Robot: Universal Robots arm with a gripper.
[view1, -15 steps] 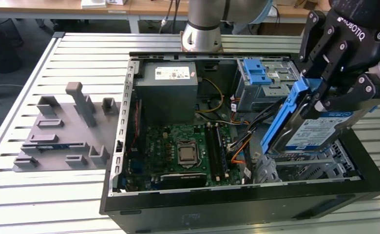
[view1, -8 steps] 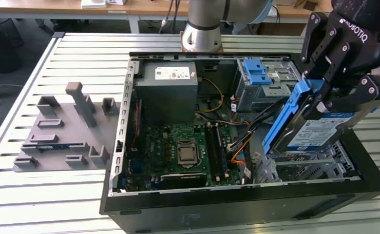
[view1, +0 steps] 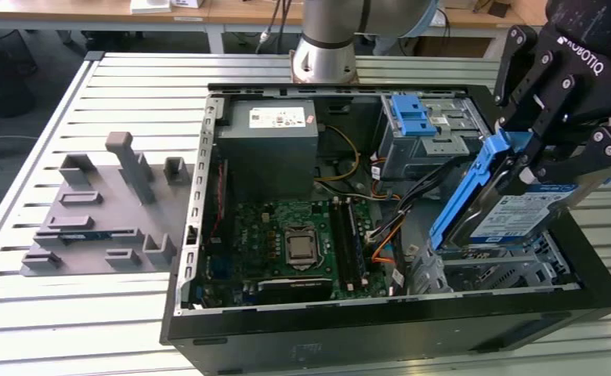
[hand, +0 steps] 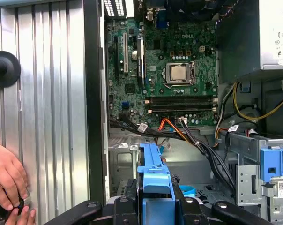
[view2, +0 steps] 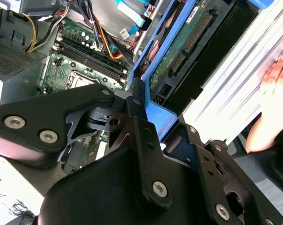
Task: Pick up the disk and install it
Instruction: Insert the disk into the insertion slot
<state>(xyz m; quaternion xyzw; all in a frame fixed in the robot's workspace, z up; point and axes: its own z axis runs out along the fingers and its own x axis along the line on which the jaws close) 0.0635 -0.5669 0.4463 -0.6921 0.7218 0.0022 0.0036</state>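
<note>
Parts count, one of each kind.
1x open black metal computer case [view1: 389, 317], 1x green rectangular motherboard [view1: 255, 227], 1x grey metal power-supply box [view1: 269, 149], 1x blue plastic latch [view1: 415, 117], 1x silver rectangular metal disk with blue side rails [view1: 515, 215], 1x black robot gripper [view1: 517, 171], 1x grey plastic fixture block [view1: 107, 215], 1x slatted metal table [view1: 86, 313], 1x hand [view2: 272, 108] in the second wrist view.

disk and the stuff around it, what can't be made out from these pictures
- Exterior view: the disk hangs tilted in the claw. Its lower end meets the drive cage, and whether it has entered cannot be told.
- First wrist view: the claw's body covers the near end of the disk, which is seen edge-on, so its label is hidden.
- First wrist view: a hand is cut off by the picture's edge, and the dark thing under it cannot be identified.
</note>
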